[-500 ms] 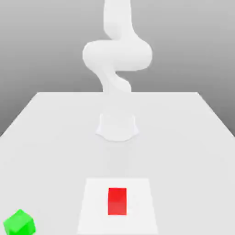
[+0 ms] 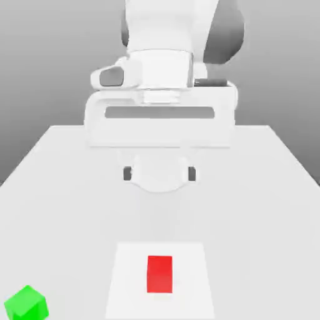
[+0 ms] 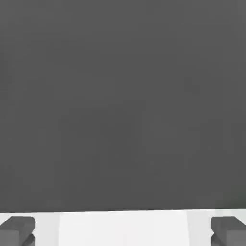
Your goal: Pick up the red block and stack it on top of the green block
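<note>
The red block rests on a lighter white rectangular patch of the table, near the front edge in the exterior view. The green block sits on the table well apart from it, toward the exterior view's left, at the front corner. The gripper hangs above the table behind the red block, clear of both blocks. Its two dark fingertips stand wide apart and hold nothing.
</note>
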